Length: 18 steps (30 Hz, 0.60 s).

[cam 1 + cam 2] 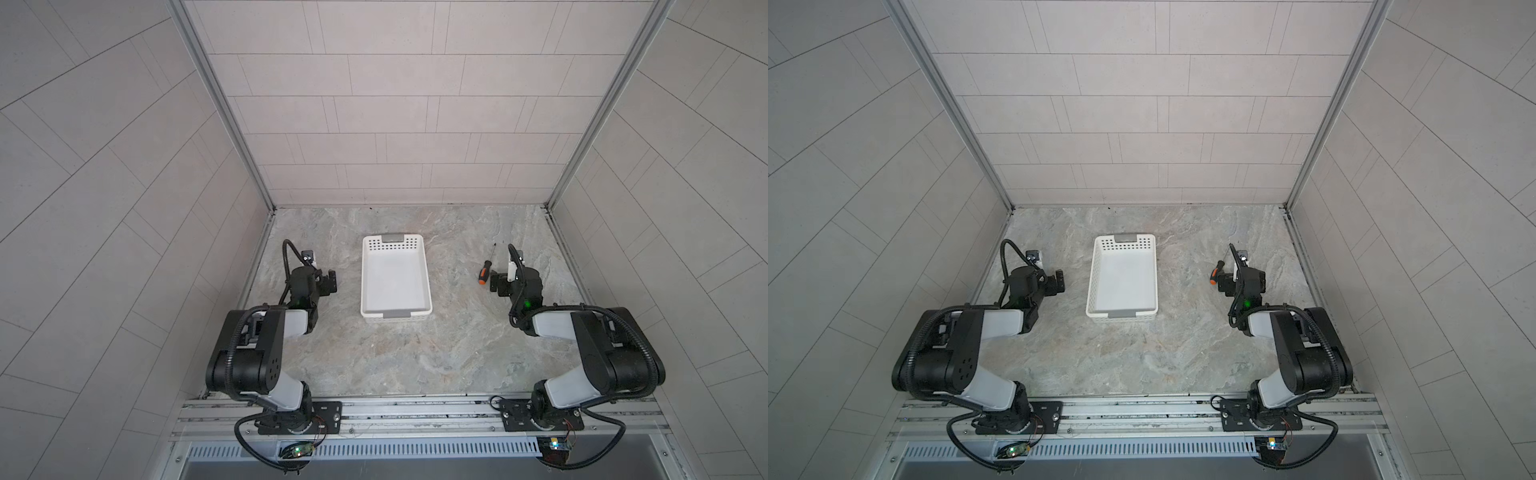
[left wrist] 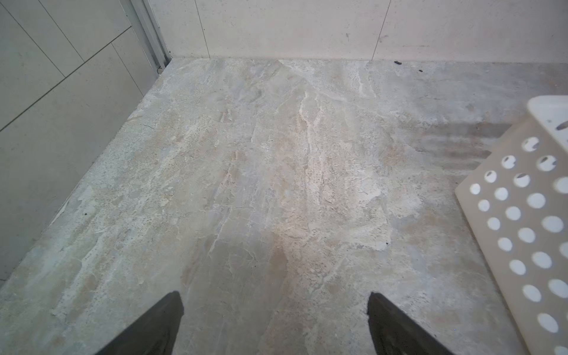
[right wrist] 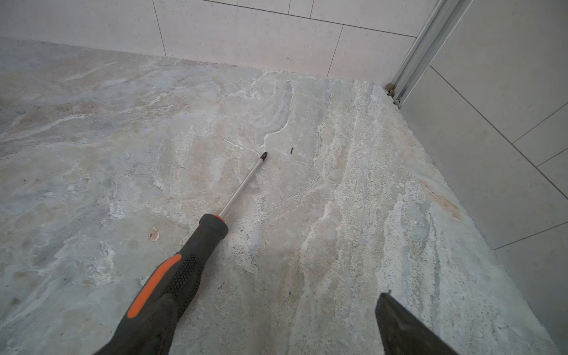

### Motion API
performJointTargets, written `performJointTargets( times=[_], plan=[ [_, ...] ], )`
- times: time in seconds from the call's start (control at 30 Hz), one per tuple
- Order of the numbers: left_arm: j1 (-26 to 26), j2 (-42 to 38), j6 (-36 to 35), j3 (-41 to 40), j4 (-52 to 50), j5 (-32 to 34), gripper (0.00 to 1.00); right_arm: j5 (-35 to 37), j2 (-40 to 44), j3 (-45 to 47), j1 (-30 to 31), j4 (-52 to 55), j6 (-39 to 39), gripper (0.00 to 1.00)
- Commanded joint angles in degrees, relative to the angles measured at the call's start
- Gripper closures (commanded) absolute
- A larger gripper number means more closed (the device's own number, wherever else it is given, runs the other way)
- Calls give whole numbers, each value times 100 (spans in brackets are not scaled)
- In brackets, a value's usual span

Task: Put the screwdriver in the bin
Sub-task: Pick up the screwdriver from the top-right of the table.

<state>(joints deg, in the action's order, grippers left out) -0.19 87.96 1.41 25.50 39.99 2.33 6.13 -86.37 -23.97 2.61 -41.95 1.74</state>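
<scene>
grey stone table (image 1: 415, 353) holds a white bin (image 1: 392, 246), its floor bare (screwdriver (image 1: 484, 270) lies outside, by the right gripper (image 1: 493, 283)); that and the left gripper (image 2: 274, 296) gape wide.

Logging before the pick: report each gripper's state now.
Left gripper: open, empty.
Right gripper: open, empty; the screwdriver lies beside it, not gripped.
</scene>
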Motion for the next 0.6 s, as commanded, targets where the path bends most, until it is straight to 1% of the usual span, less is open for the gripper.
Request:
performJointTargets(
  times=[0.0, 0.57],
  plan=[
    [-19, -7, -62, 87, 53, -48, 0, 90, 5, -52, -13, 26, 14, 0],
    [-25, -16, -66, 71, 71, -47, 0, 108, 23, 2, 5, -42, 3, 0]
  ],
)
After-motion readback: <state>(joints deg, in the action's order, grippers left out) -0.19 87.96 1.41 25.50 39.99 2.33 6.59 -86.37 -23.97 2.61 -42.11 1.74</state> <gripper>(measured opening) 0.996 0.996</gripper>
